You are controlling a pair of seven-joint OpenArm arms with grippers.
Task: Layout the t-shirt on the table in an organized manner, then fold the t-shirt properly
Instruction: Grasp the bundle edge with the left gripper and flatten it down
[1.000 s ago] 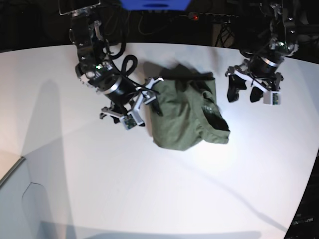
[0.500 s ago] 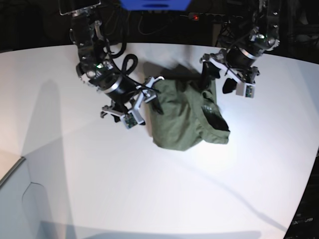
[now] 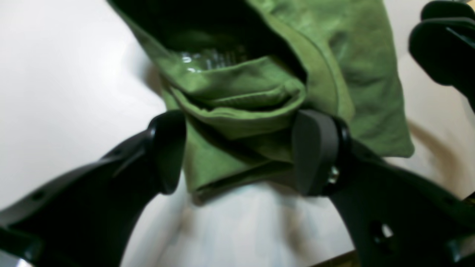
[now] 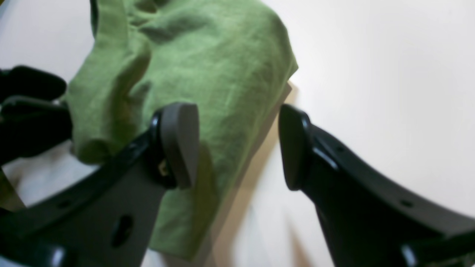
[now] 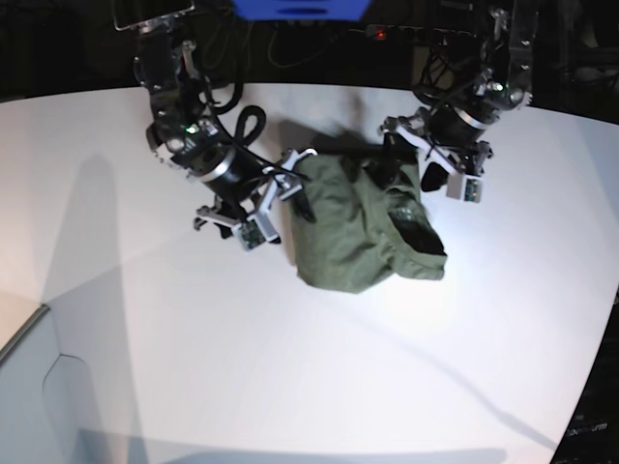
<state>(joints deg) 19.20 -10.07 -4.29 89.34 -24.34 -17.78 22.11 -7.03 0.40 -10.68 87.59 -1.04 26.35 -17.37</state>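
Observation:
The olive-green t-shirt (image 5: pixel 353 232) lies crumpled in a heap on the white table (image 5: pixel 193 329). Its neck opening with pale print (image 3: pixel 211 59) faces the left wrist camera. My left gripper (image 5: pixel 408 174) is open at the heap's far right corner. In the left wrist view its fingers (image 3: pixel 315 152) stand on either side of a folded bunch of the t-shirt (image 3: pixel 334 55). My right gripper (image 5: pixel 287 205) is open at the heap's left edge. In the right wrist view one finger (image 4: pixel 178 144) is over the t-shirt (image 4: pixel 207 55) and the other is over bare table (image 4: pixel 389 55).
A grey panel (image 5: pixel 29 387) sits at the table's near left corner. The table's curved far edge runs behind both arms, with dark space, cables and a power strip (image 5: pixel 379 34) beyond. White table (image 5: pixel 435 367) extends around the heap.
My left arm has swung from the table's right side to the t-shirt's far right corner, staying open. My right arm and the t-shirt have not moved.

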